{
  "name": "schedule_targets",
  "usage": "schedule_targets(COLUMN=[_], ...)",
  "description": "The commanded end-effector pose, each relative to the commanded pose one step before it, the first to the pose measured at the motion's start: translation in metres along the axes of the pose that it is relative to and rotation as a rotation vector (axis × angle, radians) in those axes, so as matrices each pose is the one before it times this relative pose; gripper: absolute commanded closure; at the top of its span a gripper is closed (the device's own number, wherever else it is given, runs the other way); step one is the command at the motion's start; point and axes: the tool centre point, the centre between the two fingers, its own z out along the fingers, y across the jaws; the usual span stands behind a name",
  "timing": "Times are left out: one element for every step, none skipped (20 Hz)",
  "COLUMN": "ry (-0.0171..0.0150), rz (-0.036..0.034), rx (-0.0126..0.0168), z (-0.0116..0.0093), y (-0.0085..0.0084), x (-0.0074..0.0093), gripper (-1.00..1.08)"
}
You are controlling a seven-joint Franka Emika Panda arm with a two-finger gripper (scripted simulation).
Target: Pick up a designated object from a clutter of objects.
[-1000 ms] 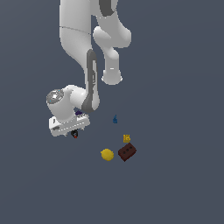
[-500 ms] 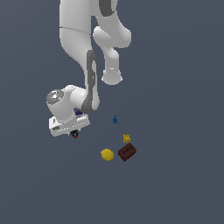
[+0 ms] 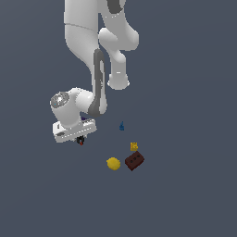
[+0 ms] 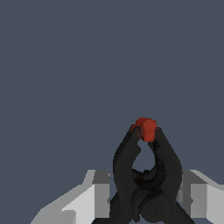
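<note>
Black pronged thing (image 4: 146,175) is seated between the tool (image 3: 80,140) fingers, clamped, red tip outward. Lift should be kept straight and slow; grip pressure held, no twist.

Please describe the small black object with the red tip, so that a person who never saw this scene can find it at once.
Follow the white arm down to its gripper, on the exterior view's left. The black pronged thing sits between the fingers there, its red tip poking out. The ball, block, brick and cone lie apart to the right.
</note>
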Motion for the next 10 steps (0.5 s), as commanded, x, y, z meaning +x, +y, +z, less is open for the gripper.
schedule_targets(ry=[0.00109, 0.0, 0.0, 0.0, 0.0, 0.0, 0.0, 0.0, 0.0, 0.0], rz=[-0.00064, 0.0, 0.0, 0.0, 0.0, 0.0, 0.0, 0.0, 0.0, 0.0], rx=[-0.00017, 0.0, 0.0, 0.0, 0.0, 0.0, 0.0, 0.0, 0.0, 0.0], z=[-0.00848, -0.00416, -0.00457, -0.00498, -0.0054, -0.00582, -0.00624, -0.00667, -0.00711, -0.00757], y=[-0.00681, -0.00348, -0.00381, -0.00415, -0.00449, -0.00483, -0.00517, -0.00552, -0.00587, -0.00623], x=[0.00228, 0.00091, 0.001, 0.0011, 0.00119, 0.00128, 0.00137, 0.00147, 0.00156, 0.00166], gripper=[1.08, 1.08, 1.08, 1.08, 1.08, 1.08, 1.08, 1.08, 1.08, 1.08])
